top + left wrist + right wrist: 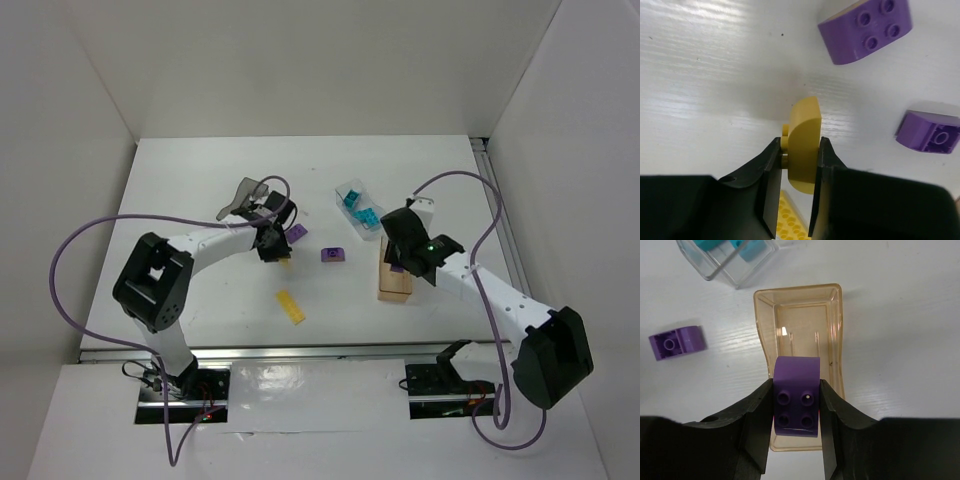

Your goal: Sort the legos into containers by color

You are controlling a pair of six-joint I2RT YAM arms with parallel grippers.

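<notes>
Legos lie partly sorted across the white worktop. The left fingers are drawn in narrow on a rounded yellow brick, pinching it by its sides with the curved end pointing away from the wrist camera. Whether it touches the surface below cannot be told. In the top view this arm reaches toward the middle of the worktop, just beside the smoky dark grey bin. Two purple bricks lie loose near the held piece. One sits with four studs showing, beyond it. The other, toward the right edge of the left wrist view, lies with a round hollow facing the camera. A flat yellow plate lies nearer the arm bases, apart from the rest. The right fingers clamp a third purple brick, its four studs facing the wrist camera, over one end of the tan-orange bin. No other brick shows inside that bin. Close beyond it stands the clear bin, with teal bricks inside.
</notes>
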